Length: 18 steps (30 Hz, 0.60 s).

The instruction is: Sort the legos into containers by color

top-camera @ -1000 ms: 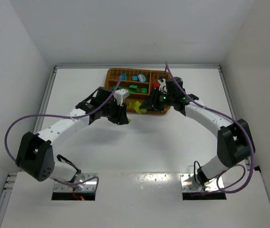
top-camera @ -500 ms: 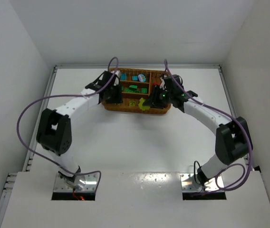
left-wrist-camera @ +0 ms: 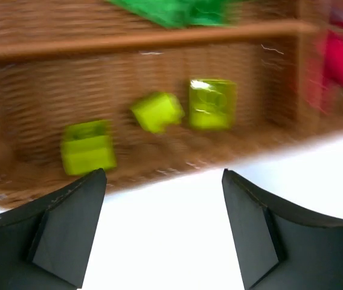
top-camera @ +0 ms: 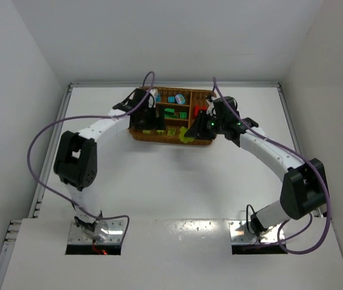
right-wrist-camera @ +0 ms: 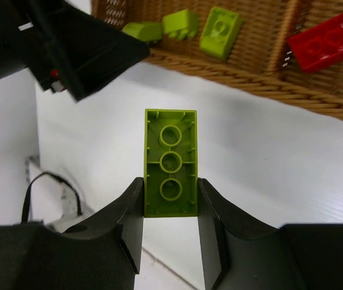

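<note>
The brown wicker tray (top-camera: 159,139) of containers sits at the table's far middle. My left gripper (left-wrist-camera: 162,181) hangs open and empty just in front of its near slot, where three lime-yellow legos (left-wrist-camera: 87,147) (left-wrist-camera: 157,111) (left-wrist-camera: 212,104) lie. My right gripper (right-wrist-camera: 170,187) is shut on a long lime-yellow lego (right-wrist-camera: 170,163), underside facing the camera, above the white table just short of the tray's front rim (right-wrist-camera: 250,78). From above, that lego (top-camera: 186,134) shows at the tray's front edge. Green legos (left-wrist-camera: 177,9) fill the slot behind, and red ones (right-wrist-camera: 328,39) lie in the crosswise slot.
Light blue legos (top-camera: 174,98) lie in the far slot. The left gripper's black body (right-wrist-camera: 81,54) hangs close to the left of the held lego. Both arms meet at the tray's front edge, and white walls enclose the table.
My left arm swung from the table in front of the tray up to its near slot, and its gripper opened there. The right gripper stayed shut on its lime lego, barely shifting.
</note>
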Each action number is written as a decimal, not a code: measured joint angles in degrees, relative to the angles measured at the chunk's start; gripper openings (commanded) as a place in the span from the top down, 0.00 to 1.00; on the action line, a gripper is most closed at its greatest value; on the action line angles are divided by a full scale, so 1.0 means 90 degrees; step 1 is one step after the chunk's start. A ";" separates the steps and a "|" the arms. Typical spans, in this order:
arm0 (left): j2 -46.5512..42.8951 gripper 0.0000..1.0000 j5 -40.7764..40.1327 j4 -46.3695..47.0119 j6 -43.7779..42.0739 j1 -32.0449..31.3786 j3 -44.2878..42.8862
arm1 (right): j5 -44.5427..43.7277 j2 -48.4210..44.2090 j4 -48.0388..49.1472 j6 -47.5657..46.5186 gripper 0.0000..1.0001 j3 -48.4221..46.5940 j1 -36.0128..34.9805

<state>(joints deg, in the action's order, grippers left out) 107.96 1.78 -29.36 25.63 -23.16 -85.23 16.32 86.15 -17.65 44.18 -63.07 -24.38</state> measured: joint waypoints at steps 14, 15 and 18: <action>-0.2110 0.11 0.3893 0.1304 -0.1282 -0.0481 0.1892 | 0.1168 0.0311 0.0291 0.0039 0.98 0.0231 0.0219; -0.2103 0.11 0.3908 0.1307 -0.1299 -0.0561 0.1897 | 0.1195 0.0328 0.0289 0.0049 0.98 0.0231 0.0219; -0.2079 0.18 0.3871 0.1314 -0.1338 -0.0753 0.1899 | 0.1226 0.0330 0.0301 0.0066 0.98 0.0231 0.0219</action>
<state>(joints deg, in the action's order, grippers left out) 89.25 36.62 -17.54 13.58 -29.93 -68.14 27.35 89.12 -14.94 44.77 -60.99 -22.41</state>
